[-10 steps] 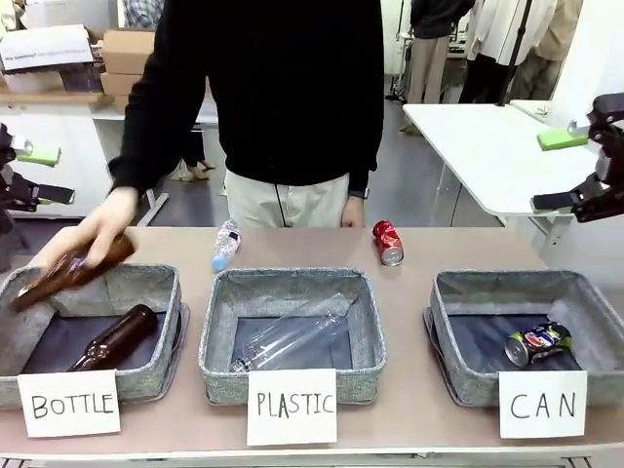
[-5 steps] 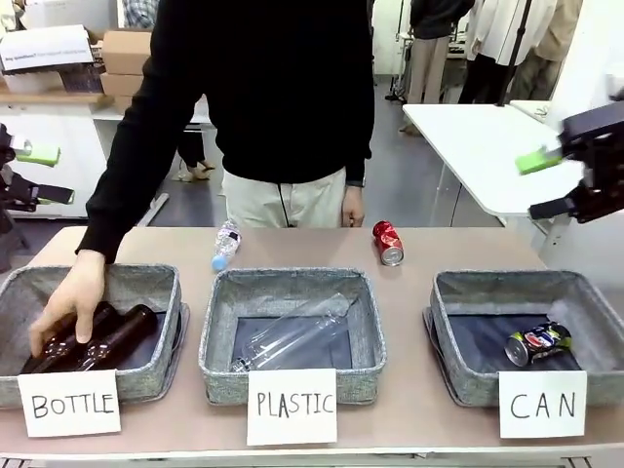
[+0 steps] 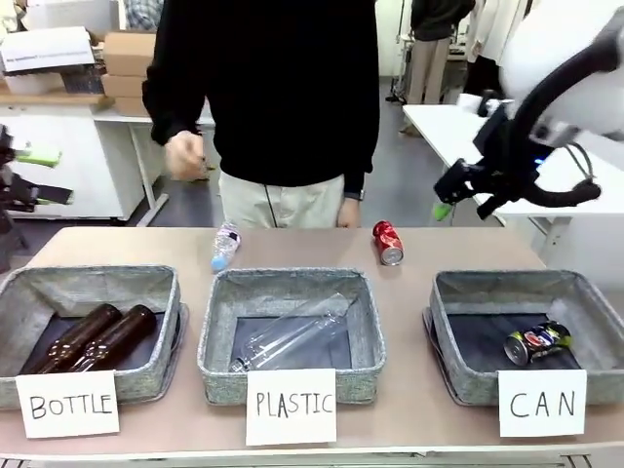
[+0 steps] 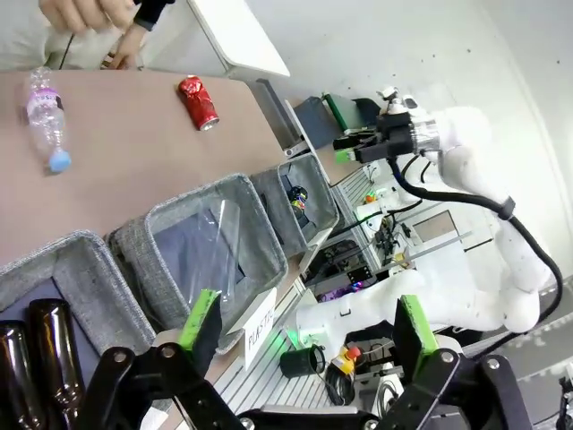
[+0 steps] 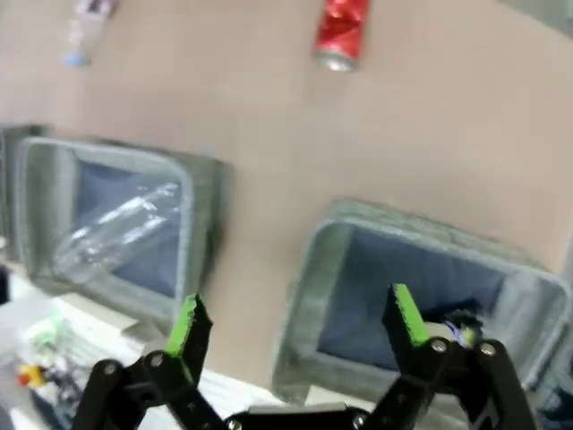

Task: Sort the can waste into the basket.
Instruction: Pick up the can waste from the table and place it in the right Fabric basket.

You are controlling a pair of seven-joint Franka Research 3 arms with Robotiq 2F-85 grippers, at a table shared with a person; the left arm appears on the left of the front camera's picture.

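R end effector [image 3: 458,199] swung inward, jaws spread, red can [image 3: 387,242] lying ahead, untouched

Left hand [image 3: 39,174] cut by edge; dark can [image 5: 458,324] blurred, half-hidden

Bare surface [image 3: 458,250] is found all around the red can [image 3: 387,242]; only a person's hand [image 3: 351,211] is held close behind it. The basket [image 3: 507,290] is open on top, its floor taken at the right by the dark can [image 3: 536,342].

Second brown bottle [image 3: 68,341] now in BOTTLE basket [image 3: 97,278]; person's hand [image 3: 183,154] back at waist height; right tool [image 3: 445,198] nearer red can [image 3: 387,243].
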